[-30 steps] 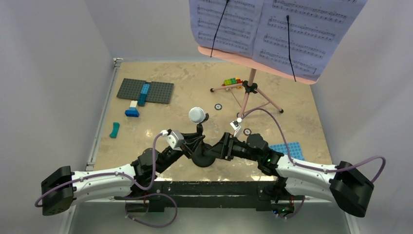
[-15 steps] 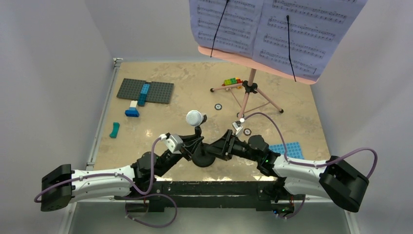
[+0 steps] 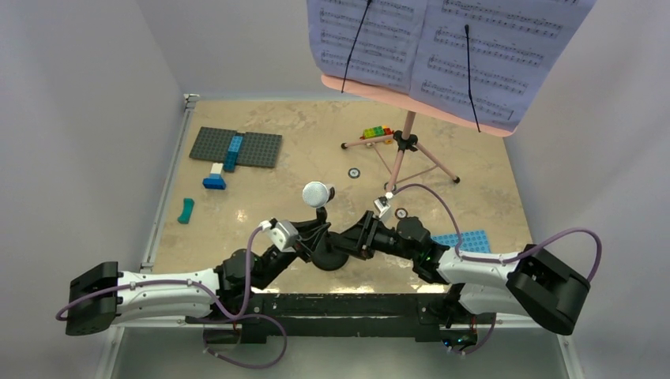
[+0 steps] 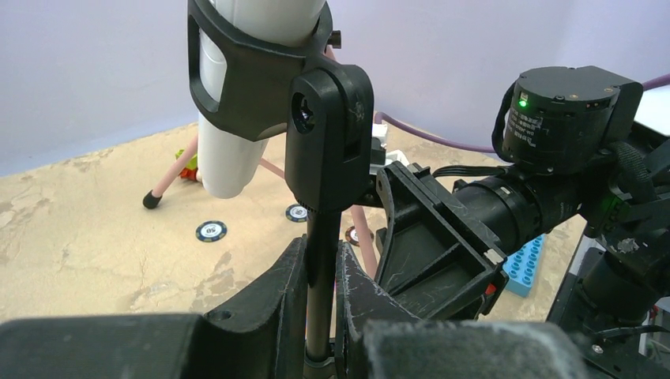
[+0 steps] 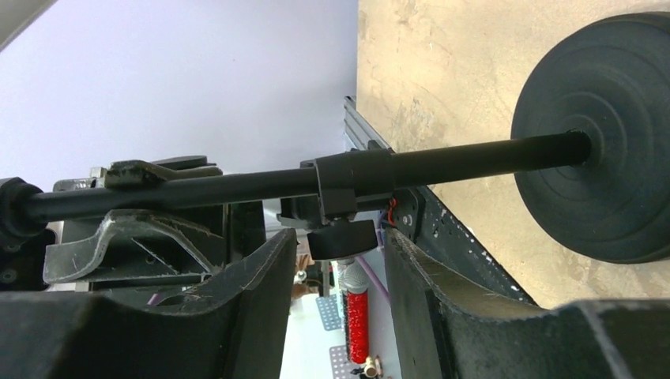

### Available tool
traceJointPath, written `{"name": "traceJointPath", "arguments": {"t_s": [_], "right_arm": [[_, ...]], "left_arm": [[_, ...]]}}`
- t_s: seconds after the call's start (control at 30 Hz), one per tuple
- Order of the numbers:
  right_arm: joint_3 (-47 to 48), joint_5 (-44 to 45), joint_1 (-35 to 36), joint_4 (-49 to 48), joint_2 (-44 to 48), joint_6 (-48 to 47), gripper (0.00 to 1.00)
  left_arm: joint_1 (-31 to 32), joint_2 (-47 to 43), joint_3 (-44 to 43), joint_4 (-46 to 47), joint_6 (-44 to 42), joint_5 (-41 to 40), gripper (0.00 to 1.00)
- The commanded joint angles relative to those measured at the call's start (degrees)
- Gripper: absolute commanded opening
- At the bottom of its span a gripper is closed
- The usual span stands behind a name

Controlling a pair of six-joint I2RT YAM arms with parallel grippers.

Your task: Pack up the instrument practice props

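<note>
The thin black mic stand (image 3: 330, 257) stands upright near the table's front, its round base (image 5: 608, 150) on the tan surface. The grey-white microphone (image 3: 316, 193) sits in the clip at its top; its white body (image 4: 229, 150) shows in the left wrist view. My left gripper (image 3: 322, 235) (image 4: 321, 276) is shut on the stand's pole (image 4: 320, 260). My right gripper (image 3: 355, 237) (image 5: 340, 260) is open, its jaws on either side of the pole's clamp knob (image 5: 344, 238) with small gaps. The pink music stand (image 3: 403, 150) stands at the back right, with lavender sheet-music pages (image 3: 442, 47) on its desk.
A grey studded plate (image 3: 235, 148) with blue bricks lies at the back left, and a teal brick (image 3: 186, 211) is nearer. A blue plate (image 3: 466, 241) lies beside the right arm. Coloured bricks (image 3: 375, 133) and round chips (image 3: 354, 173) lie near the tripod's legs.
My right gripper's jaws have narrowed around the clamp knob. The mic stand's top and both grippers are in nearly the same place. The left grip is unchanged.
</note>
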State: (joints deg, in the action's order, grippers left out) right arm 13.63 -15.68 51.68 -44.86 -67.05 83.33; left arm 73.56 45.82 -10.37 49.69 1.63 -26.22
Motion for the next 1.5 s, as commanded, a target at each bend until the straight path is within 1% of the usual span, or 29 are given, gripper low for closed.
{"name": "traceJointPath", "arguments": {"t_s": [0.0,0.07,0.13,0.3,0.37,0.43,0.6,0.77,0.9,1.0,1.07,1.2,1.33,1.37,1.43,1.47], "right_arm": [[3.29,0.65,-0.30,-3.03,-1.18,0.87,0.48],[3.57,0.74,-0.47,-4.11,-2.05,1.11,0.46],[4.00,0.34,-0.53,-5.08,-2.88,1.13,0.40],[5.91,-0.80,-0.52,-4.33,-3.14,-0.94,0.18],[6.91,-0.84,-0.53,-1.62,-1.98,-3.27,0.11],[8.47,-0.60,-0.52,2.96,-0.22,-7.01,0.00],[12.97,1.37,-0.44,16.93,5.14,-20.47,0.00],[16.38,5.89,0.44,27.15,8.59,-37.44,0.00],[19.89,14.16,5.15,34.10,9.08,-52.10,0.00],[22.34,23.82,10.24,37.76,6.88,-62.03,0.00],[23.15,28.74,13.03,39.00,5.14,-66.03,0.00],[23.07,34.20,15.97,38.70,3.87,-69.44,0.00],[23.03,35.05,16.27,39.20,5.42,-69.29,0.00],[23.02,34.81,16.26,39.39,6.31,-69.16,0.02],[23.46,33.91,16.26,40.78,8.27,-68.45,0.30],[23.80,33.43,16.26,41.67,9.24,-67.90,0.42]], "left_arm": [[1.56,1.35,2.04,-2.46,-0.14,-1.03,0.00],[1.87,1.50,2.00,-2.33,-0.16,-1.19,0.00],[2.17,1.45,2.09,-2.36,-0.27,-1.49,0.00],[2.55,1.45,2.36,-2.32,-0.27,-2.23,0.00],[2.64,1.42,2.52,-2.38,-0.15,-2.39,0.00],[2.64,1.46,2.63,-2.53,0.06,-2.64,0.00],[2.59,2.22,2.63,-2.93,0.45,-3.30,0.00],[2.64,3.18,2.61,-2.93,0.70,-3.63,0.00],[2.64,4.86,2.23,-2.93,1.00,-3.75,0.00],[2.64,6.50,1.58,-3.02,1.18,-3.51,0.00],[2.64,7.35,1.22,-3.09,1.35,-3.34,0.00],[2.64,8.57,0.71,-3.11,1.70,-3.22,0.00],[2.64,9.57,0.62,-2.99,2.14,-3.14,0.00],[2.64,9.75,0.54,-2.82,2.22,-3.14,0.00],[2.64,9.82,0.52,-2.40,2.10,-3.29,0.00],[2.64,9.81,0.48,-2.12,2.00,-3.35,0.00]]}}
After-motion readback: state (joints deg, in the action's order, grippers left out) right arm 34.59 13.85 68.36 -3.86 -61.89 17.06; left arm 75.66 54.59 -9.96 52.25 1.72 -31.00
